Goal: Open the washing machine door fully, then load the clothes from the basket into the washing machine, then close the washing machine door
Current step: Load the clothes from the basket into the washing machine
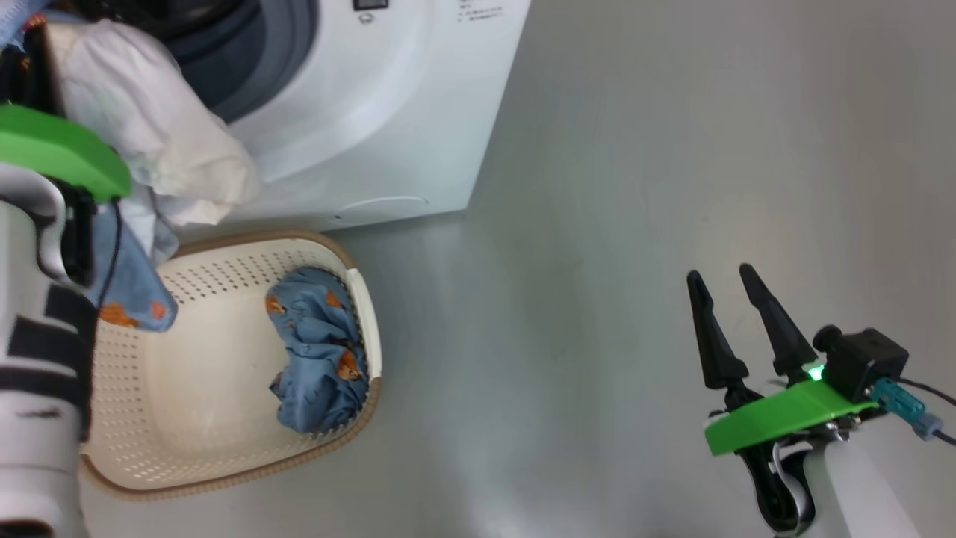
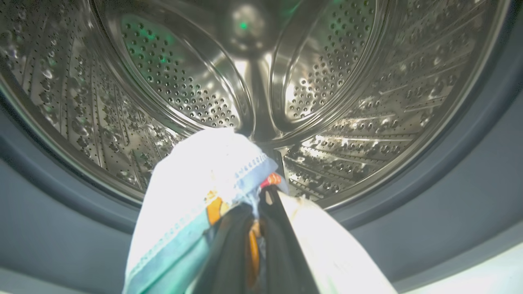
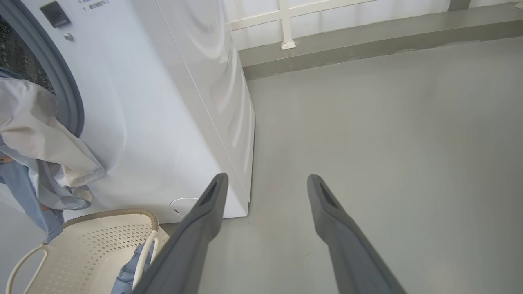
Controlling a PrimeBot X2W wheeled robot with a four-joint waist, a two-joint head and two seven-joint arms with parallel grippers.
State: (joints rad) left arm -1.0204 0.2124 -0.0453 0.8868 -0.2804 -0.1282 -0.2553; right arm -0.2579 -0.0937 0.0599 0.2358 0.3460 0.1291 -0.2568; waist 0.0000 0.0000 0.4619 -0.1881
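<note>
Our left gripper (image 2: 263, 195) has its long dark fingers (image 2: 282, 245) pinched on soft white and light-blue clothes (image 2: 196, 179). Our right gripper (image 1: 719, 273) sits off to the side, fingers spread wide, empty.

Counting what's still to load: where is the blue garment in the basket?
In the head view, the blue garment lies bunched against the right wall of the basket, which stands before the washing machine.

Right arm: two long, black, tapered fingers (image 1: 715, 336); flat bright-green wrist plate (image 1: 784, 418); black box-shaped camera housing (image 1: 866, 362) with lit green lamp (image 1: 814, 371); teal plug (image 1: 900, 403) on dark cable (image 1: 933, 394); white right forearm (image 1: 851, 486).
Left arm: white left forearm (image 1: 33, 471), black bar markings; green left plate (image 1: 60, 153); thin black lead (image 1: 113, 254).
</note>
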